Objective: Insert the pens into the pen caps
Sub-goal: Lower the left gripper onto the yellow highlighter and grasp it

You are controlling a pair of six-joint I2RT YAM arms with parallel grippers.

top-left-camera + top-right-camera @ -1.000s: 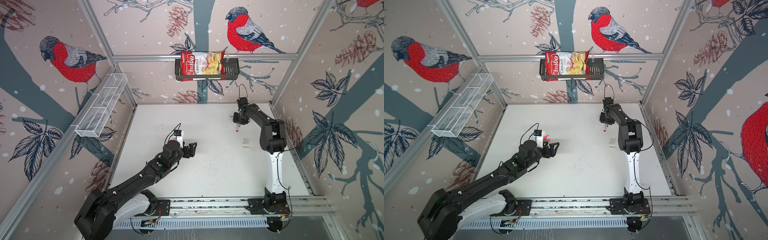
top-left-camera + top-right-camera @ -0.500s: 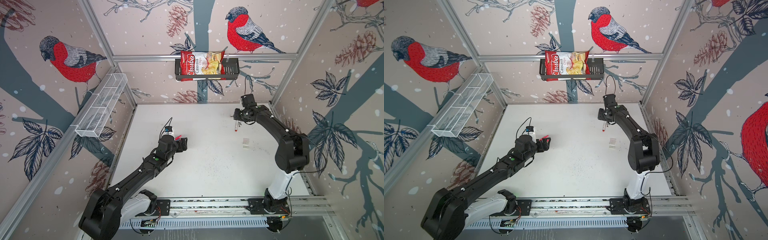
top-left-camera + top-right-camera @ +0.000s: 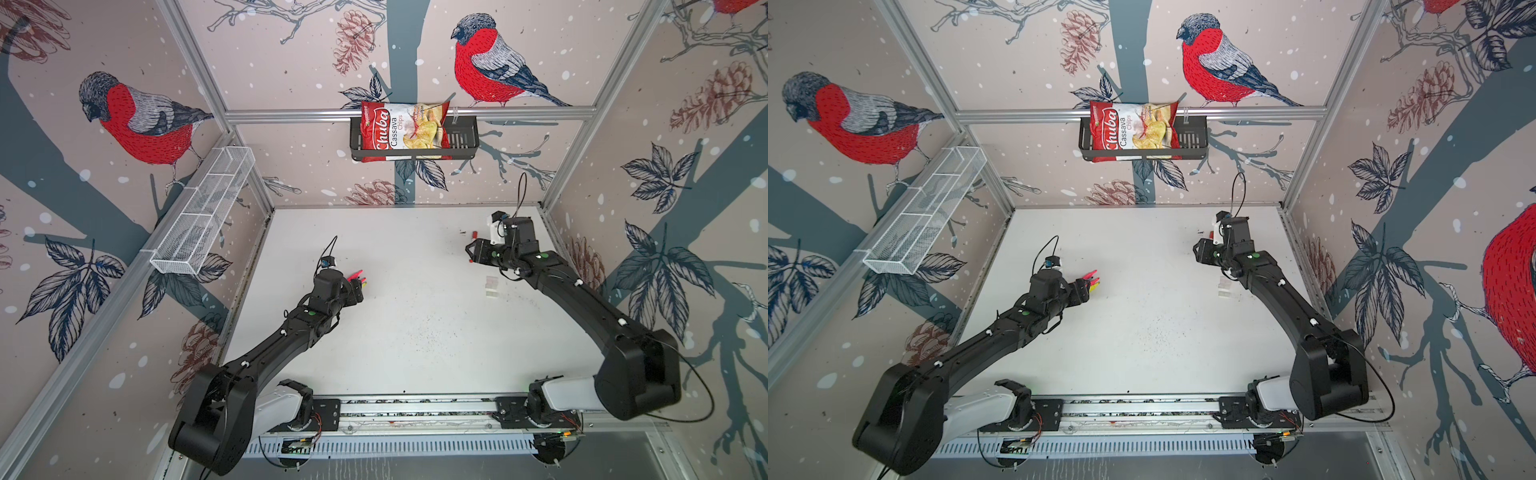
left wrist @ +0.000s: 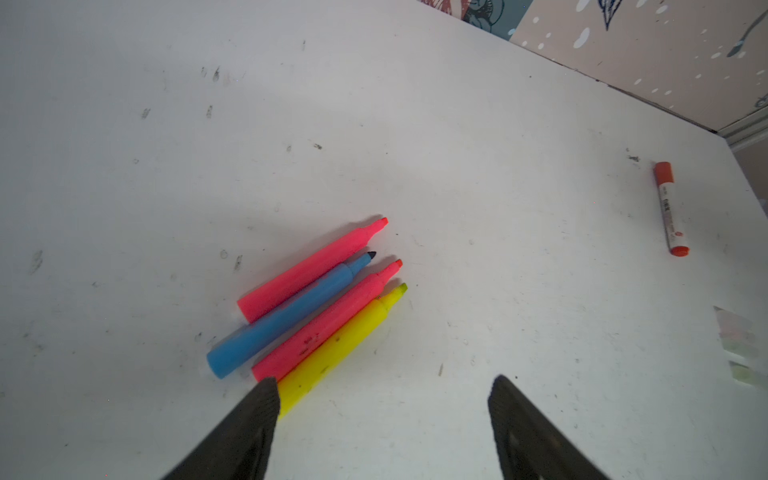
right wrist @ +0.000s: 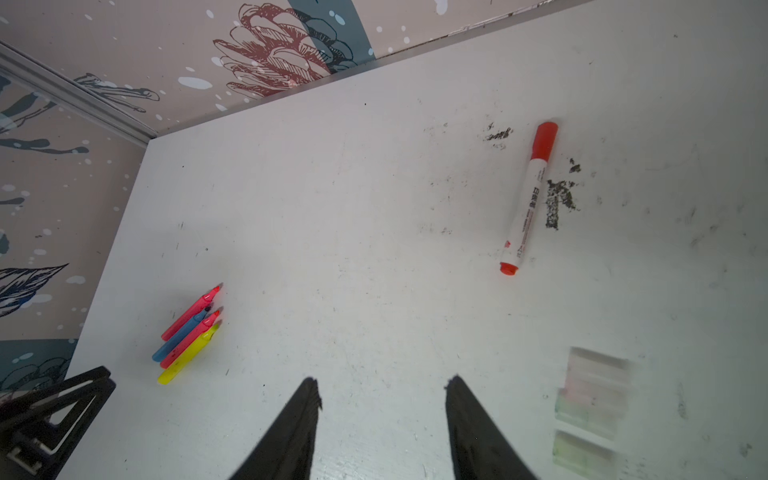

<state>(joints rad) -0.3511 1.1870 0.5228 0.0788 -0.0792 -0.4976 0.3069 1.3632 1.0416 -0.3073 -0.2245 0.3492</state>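
Right wrist view: we have backed off the capped white marker (image 5: 525, 208), right jaws parted; left jaws wide by four uncapped pens (image 5: 189, 334).

Four pens (image 4: 295, 311): pink, blue, pink-red, yellow. The fat marker (image 5: 528, 198) is white with red ends. Wallpaper (image 3: 137, 120) has red-breasted birds.

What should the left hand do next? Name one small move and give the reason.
Probably shift sideways until the yellow pen sits between its fingers, then lower. The left hand is open and empty above four uncapped pens lying side by side; one fingertip overlaps the yellow pen's rear end, and yellow lies outermost, nearest the gap.
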